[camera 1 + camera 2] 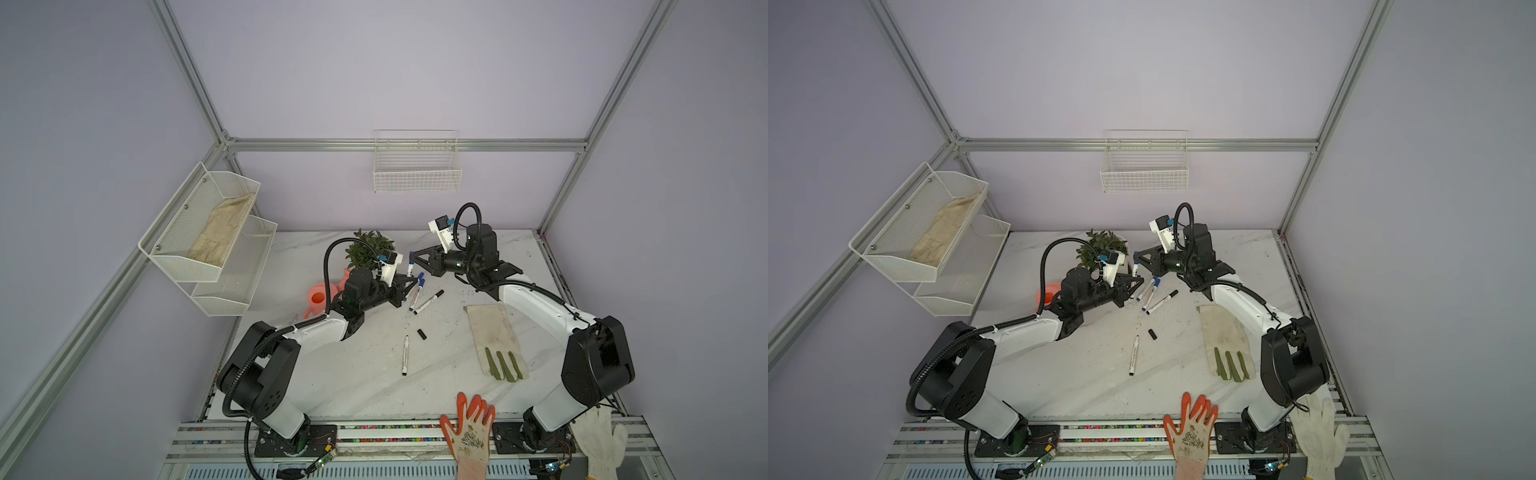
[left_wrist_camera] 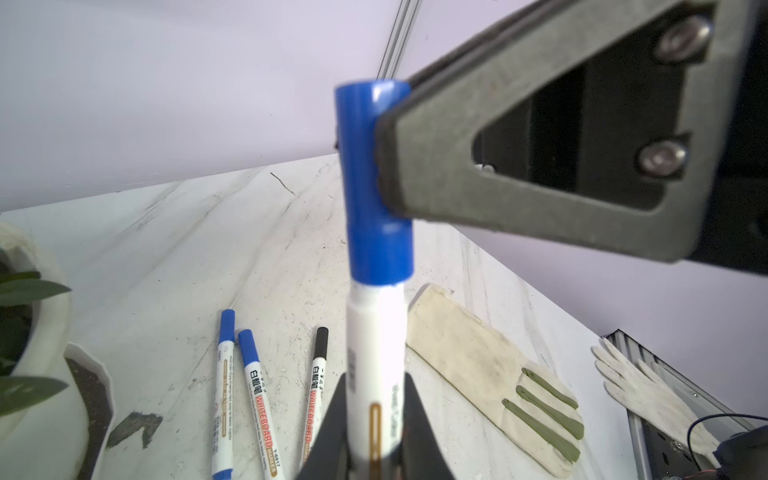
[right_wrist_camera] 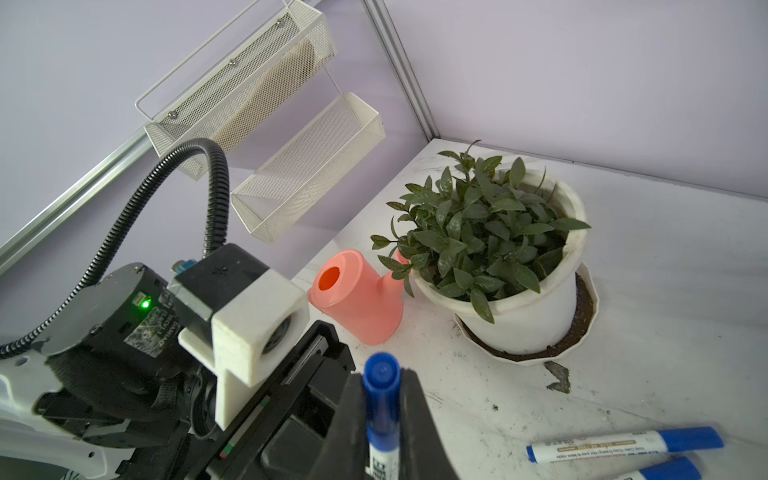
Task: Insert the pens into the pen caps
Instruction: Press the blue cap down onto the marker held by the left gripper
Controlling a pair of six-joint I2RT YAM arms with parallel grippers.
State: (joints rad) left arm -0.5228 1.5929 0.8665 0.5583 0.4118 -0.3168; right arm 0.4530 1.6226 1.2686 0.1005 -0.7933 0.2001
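Note:
A white pen (image 2: 376, 365) stands upright over the table's far middle, and my left gripper (image 2: 376, 424) is shut on its barrel. A blue pen cap (image 2: 374, 178) covers its upper end down to the white barrel. My right gripper (image 3: 381, 415) is shut on that cap (image 3: 381, 390). In both top views the two grippers meet tip to tip, left (image 1: 410, 277) below right (image 1: 412, 255). Three capped pens (image 1: 417, 293) lie beside them, two blue and one black (image 1: 1163, 301). Nearer the front lie an uncapped pen (image 1: 405, 355) and a loose black cap (image 1: 422, 334).
A potted plant (image 1: 368, 247) and a pink watering can (image 1: 319, 300) stand behind the left arm. A beige glove (image 1: 496, 340) lies at the right, with orange (image 1: 469, 428) and white (image 1: 602, 436) gloves on the front rail. Mesh racks (image 1: 208, 241) and a wire basket (image 1: 417, 166) hang on the walls.

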